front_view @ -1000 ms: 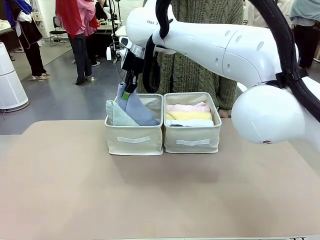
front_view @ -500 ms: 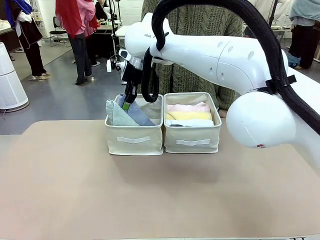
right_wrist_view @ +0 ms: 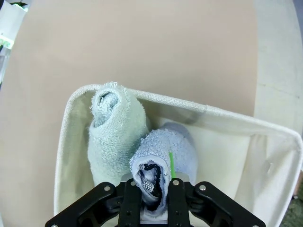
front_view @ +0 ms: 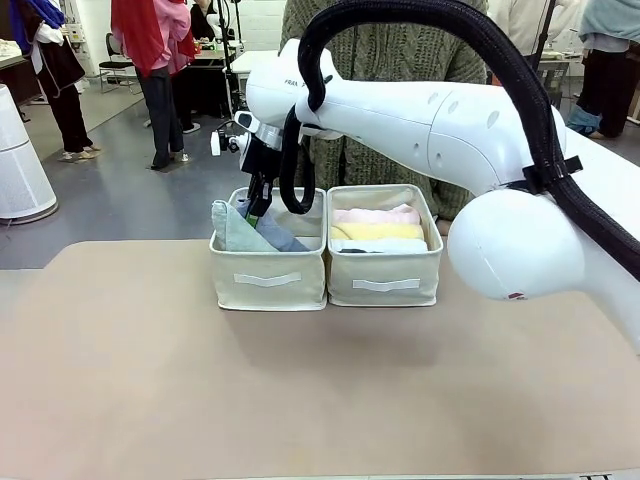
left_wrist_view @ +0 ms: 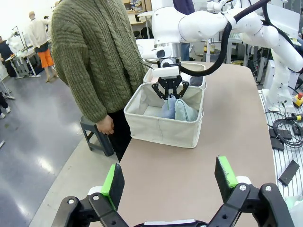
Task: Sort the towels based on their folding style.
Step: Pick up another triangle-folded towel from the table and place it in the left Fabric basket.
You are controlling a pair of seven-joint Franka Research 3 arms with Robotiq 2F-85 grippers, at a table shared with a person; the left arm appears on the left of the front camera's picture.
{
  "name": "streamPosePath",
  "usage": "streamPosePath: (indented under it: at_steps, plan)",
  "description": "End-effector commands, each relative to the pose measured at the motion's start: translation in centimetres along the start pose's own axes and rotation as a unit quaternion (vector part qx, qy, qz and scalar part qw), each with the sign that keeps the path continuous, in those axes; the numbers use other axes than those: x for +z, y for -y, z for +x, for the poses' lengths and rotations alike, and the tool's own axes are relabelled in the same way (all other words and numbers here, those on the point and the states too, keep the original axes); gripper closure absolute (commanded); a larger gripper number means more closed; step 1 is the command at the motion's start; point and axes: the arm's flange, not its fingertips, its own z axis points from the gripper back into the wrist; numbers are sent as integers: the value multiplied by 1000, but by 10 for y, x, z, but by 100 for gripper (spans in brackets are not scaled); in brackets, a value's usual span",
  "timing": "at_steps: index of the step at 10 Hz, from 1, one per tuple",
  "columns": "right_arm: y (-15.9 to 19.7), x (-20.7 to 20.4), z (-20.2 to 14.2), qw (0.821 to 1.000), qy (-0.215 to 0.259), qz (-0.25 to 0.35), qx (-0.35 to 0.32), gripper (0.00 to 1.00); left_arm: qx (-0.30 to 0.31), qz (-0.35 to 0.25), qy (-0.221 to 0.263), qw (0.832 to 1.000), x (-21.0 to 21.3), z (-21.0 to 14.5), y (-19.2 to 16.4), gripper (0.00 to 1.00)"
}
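While right gripper [right_wrist_view: 155, 195] clamps blue cone towel [right_wrist_view: 165, 156] inside left bin [right_wrist_view: 222, 118], teal cone [right_wrist_view: 113, 137] beside jaws, I judge release left. Left gripper [left_wrist_view: 170, 182] open, empty.

The right arm [front_view: 450, 120], across the upper frame, is glossy white with rounded joints and a thick black ribbed cable [front_view: 480, 40]. Its end effector [front_view: 255, 205] is black with green pads. The person [left_wrist_view: 90, 52] wears an olive cable-knit sweater.
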Motion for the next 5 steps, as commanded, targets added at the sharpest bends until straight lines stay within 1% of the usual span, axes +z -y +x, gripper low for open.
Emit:
streamPosePath:
  at_steps: [1, 2, 3, 4, 5]
  plan:
    - [18, 3, 7, 1000, 3, 12, 7, 82, 2, 5, -4, 1000, -2, 1, 2, 0]
    - [16, 6, 8, 1000, 5, 8, 15, 82, 2, 5, -4, 1000, -2, 1, 2, 0]
    - [15, 8, 8, 1000, 9, 3, 17, 24, 2, 5, -4, 1000, -2, 1, 2, 0]
    - [14, 10, 9, 1000, 9, 1, 17, 23, 2, 5, -4, 1000, -2, 1, 2, 0]
    - [14, 10, 8, 1000, 9, 0, 16, 0, 2, 5, -4, 1000, -2, 1, 2, 0]
